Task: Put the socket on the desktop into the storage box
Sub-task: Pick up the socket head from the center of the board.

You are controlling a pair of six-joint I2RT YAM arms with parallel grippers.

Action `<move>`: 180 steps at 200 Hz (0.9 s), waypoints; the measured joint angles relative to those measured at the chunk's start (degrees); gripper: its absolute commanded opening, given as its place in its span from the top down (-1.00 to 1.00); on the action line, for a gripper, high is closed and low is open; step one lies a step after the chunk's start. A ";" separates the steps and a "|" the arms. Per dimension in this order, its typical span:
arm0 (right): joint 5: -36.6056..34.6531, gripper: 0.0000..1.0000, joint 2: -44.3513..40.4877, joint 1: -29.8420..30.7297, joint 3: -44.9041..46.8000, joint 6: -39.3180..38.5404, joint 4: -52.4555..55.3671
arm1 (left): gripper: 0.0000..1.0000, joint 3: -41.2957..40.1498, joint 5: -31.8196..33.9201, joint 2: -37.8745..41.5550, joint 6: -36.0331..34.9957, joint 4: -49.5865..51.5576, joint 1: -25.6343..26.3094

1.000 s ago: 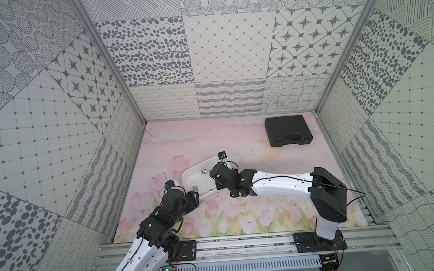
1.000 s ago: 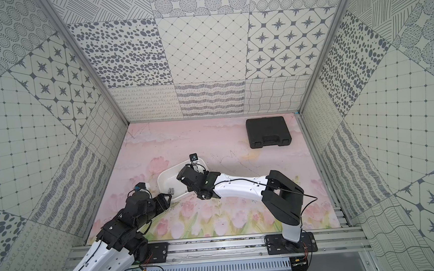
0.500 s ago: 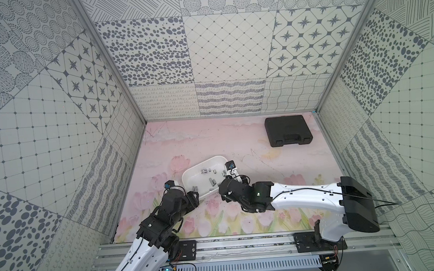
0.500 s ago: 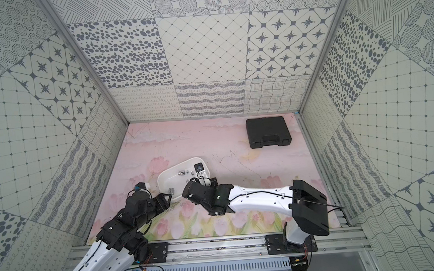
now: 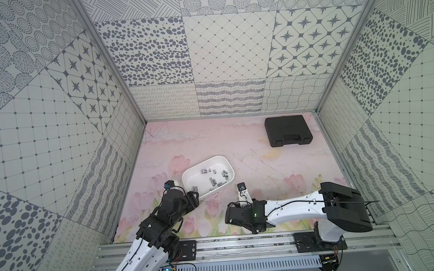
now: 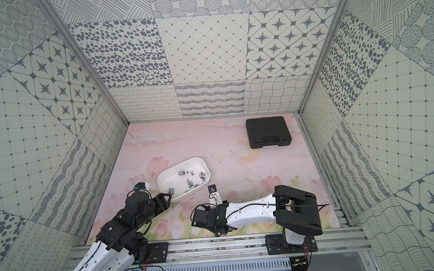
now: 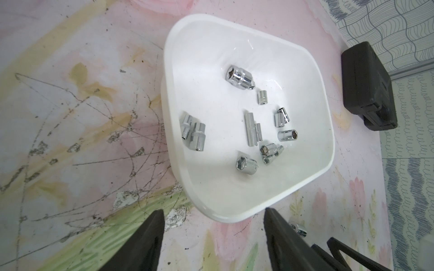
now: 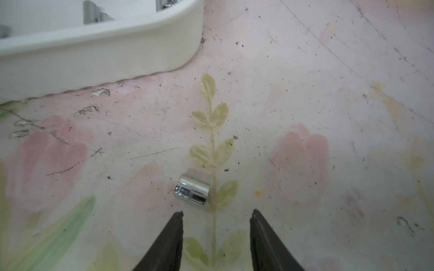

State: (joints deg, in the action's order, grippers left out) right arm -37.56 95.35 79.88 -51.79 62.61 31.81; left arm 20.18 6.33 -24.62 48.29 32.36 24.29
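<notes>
Just ahead of R fingers (image 8: 169, 239), socket (image 8: 192, 190) on desktop (image 8: 305, 93).

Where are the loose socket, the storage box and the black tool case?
loose socket (image 8: 192, 190): right wrist view, middle of its chrome side.
storage box (image 5: 196, 179): in a top view, bare patch of its white floor.
black tool case (image 5: 288, 129): in a top view, centre of its lid.

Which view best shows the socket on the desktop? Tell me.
Right wrist view: the socket lies whole and sharp on the desktop, before the right gripper. Left wrist view shows it partly behind the left gripper; top views do not reveal it.
</notes>
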 measured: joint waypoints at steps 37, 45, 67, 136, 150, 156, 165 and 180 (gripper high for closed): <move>0.94 0.01 1.73 0.46 1.95 1.09 -0.81 | -0.44 0.00 0.00 -0.04 0.00 0.00 0.00; 1.18 0.00 2.25 0.68 2.05 1.09 -1.05 | -0.44 0.00 0.00 -0.04 0.00 0.00 0.00; 1.22 -0.01 2.89 0.79 2.05 1.07 -2.29 | -0.44 0.00 0.02 -0.04 0.00 -0.02 0.00; 2.56 -0.08 3.08 0.79 2.05 0.35 -5.22 | -0.44 0.00 0.02 -0.11 0.00 -0.02 0.00; 2.99 -0.08 3.08 0.79 2.05 0.15 -5.95 | -0.44 0.00 0.02 -0.09 0.00 -0.02 0.00; 3.10 -0.08 3.08 0.81 2.05 0.07 -6.16 | -0.44 0.00 0.02 -0.09 0.00 -0.02 0.00; 3.32 -0.07 3.08 0.79 2.05 -0.04 -6.40 | -0.44 0.00 0.02 -0.09 0.00 -0.02 0.00; 3.58 -0.08 3.08 0.79 2.05 -0.04 -6.69 | -0.44 0.00 0.02 -0.07 0.00 -0.02 0.00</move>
State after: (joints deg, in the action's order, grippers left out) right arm -33.98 98.43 80.66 -49.74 62.57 25.12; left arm 20.18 6.35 -24.69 48.29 32.34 24.29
